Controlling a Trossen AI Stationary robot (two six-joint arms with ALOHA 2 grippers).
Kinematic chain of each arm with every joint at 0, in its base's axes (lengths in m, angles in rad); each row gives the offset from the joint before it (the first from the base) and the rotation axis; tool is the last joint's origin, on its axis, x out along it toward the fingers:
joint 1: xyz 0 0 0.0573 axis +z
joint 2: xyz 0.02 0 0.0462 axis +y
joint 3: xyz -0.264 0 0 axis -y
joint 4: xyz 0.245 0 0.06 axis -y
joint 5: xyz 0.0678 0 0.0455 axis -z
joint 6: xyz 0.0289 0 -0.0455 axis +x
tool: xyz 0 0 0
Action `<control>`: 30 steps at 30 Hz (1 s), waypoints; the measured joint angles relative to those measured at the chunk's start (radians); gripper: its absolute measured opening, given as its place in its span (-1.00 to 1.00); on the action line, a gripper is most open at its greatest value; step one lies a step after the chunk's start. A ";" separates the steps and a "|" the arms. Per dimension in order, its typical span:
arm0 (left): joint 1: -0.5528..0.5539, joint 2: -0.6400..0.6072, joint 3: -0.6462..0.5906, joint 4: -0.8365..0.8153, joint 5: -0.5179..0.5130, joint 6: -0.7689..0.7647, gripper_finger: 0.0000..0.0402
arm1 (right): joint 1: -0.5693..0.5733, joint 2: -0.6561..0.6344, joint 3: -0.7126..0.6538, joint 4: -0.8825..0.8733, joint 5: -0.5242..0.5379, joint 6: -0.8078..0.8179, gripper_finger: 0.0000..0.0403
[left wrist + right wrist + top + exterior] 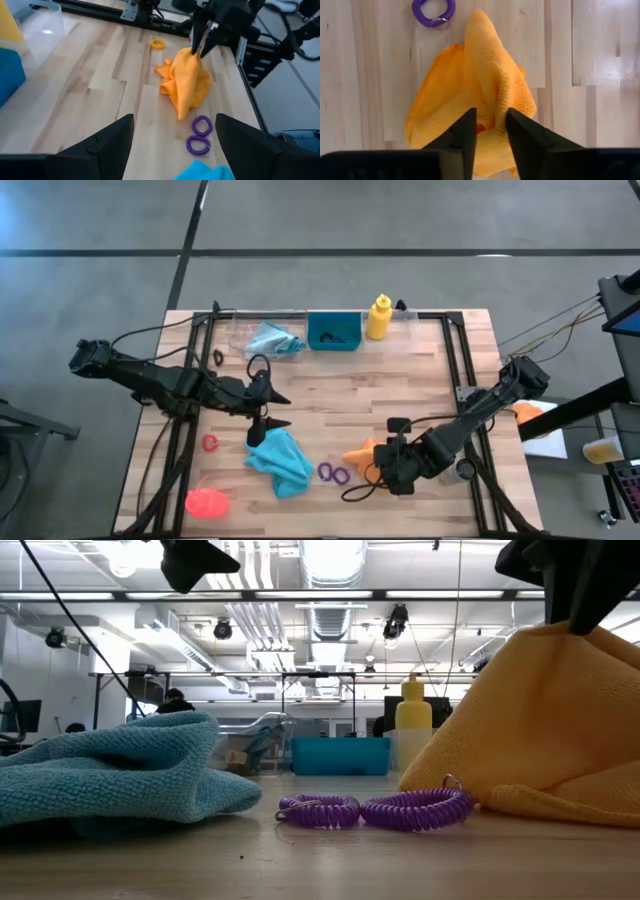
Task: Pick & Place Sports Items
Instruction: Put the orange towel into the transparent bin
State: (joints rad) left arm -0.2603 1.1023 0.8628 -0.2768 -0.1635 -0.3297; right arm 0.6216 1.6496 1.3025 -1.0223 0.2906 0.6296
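Right gripper (pixel 489 131) pinches the orange cloth (pixel 470 95) — a peak pulled up off the tabletop (pixel 330 395).
Purple rings (pixel 333 473) lie just beside it; left gripper (pixel 278 410) hovers above the teal cloth (pixel 281 461) — jaws wide, empty.

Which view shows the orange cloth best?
The right wrist view: the orange cloth fills it, pinched up between the right gripper fingers. Left wrist shows it smaller, low view only one side, high view mostly hidden by the arm.
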 joint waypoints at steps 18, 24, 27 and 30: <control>-0.016 0.001 -0.086 0.105 0.000 -0.019 0.42 | -0.009 -0.026 0.069 -0.153 0.138 0.015 -0.95; -0.016 0.001 -0.084 0.143 0.000 0.026 0.42 | 0.023 -0.027 0.246 -0.360 0.397 0.077 -0.95; -0.016 0.001 -0.084 0.175 0.000 0.075 0.42 | 0.028 -0.027 0.304 -0.386 0.445 0.072 -0.95; -0.016 0.002 -0.084 0.236 0.000 0.147 0.42 | 0.015 -0.027 0.330 -0.387 0.463 0.044 -0.95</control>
State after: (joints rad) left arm -0.2760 1.1038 0.7788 -0.0405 -0.1637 -0.1823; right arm 0.6367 1.6226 1.6327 -1.4089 0.7539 0.6737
